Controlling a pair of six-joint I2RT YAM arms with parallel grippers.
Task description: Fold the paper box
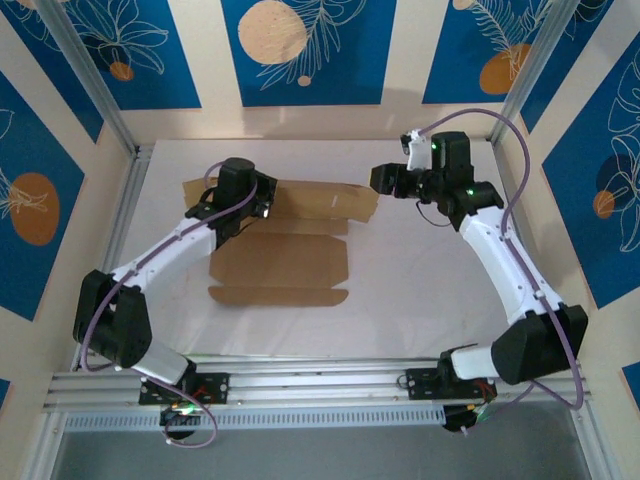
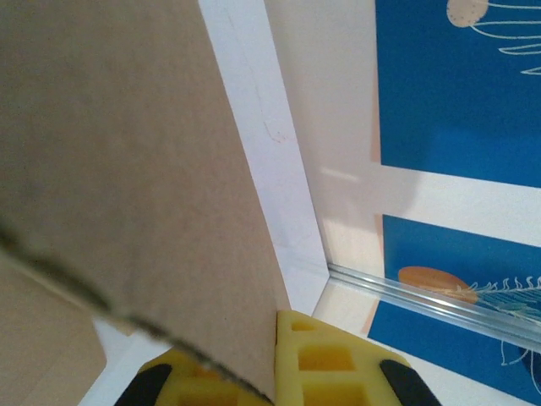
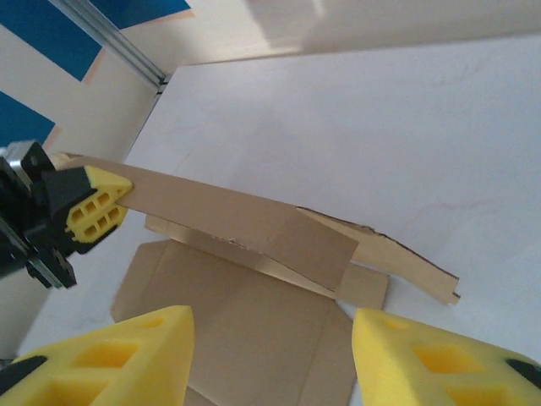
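Note:
The brown paper box (image 1: 280,265) lies open on the white table, its base flat and its far flap (image 1: 310,200) lifted. My left gripper (image 1: 262,205) is shut on the left part of that flap. In the left wrist view the cardboard (image 2: 127,169) stands edge-on between the yellow fingers (image 2: 321,355). My right gripper (image 1: 385,180) hovers open just past the flap's right end, touching nothing. From the right wrist, its gripper (image 3: 270,364) looks down on the base panel (image 3: 245,330) and the raised flap (image 3: 237,224), and on the left gripper's yellow pads (image 3: 95,207) pinching the flap's edge.
Aluminium frame posts (image 1: 90,80) and a front rail (image 1: 320,385) bound the white table (image 1: 420,290). Blue-patterned walls stand close behind, with a corner rail (image 2: 423,296) near the left gripper. Bare table lies right of the box.

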